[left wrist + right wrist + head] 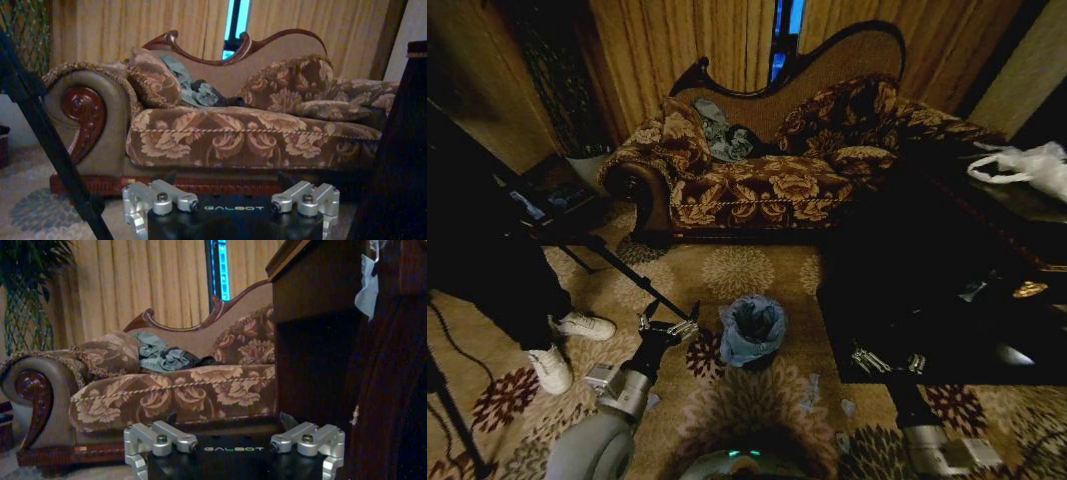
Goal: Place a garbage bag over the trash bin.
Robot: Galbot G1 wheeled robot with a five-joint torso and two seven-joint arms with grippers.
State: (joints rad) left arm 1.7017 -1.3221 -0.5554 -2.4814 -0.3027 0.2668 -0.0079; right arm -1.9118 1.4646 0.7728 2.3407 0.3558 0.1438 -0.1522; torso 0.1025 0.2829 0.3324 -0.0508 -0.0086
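So in your head view the trash bin (752, 335) sits on the patterned carpet (737, 270) just below the middle of the frame, and the pale blue garbage bag (749, 322) is already draped over its rim, with wrinkly film hanging down the outside and the mouth open at the top. Your left gripper (668, 327) is low and left of centre, just beside the bin on its left but not touching the bag; its fingers look spread apart with nothing between them, and your left wrist view backs that up, the two silver finger mounts of the left gripper (230, 207) sitting wide apart at the bottom edge, pointed at the floral sofa (253, 135). Your right gripper (887, 362) is lower right of centre, at the edge of the large black low table (947, 300), well apart from the bin; it's dark there, but the right wrist view shows its mounts (233, 447) also spread wide and holding nothing, with the table's dark wooden side right next to it. A few pale scraps (812, 390) lie on the carpet below the bin. A white plastic bag with handles (1027, 165) rests on the table at the upper right.
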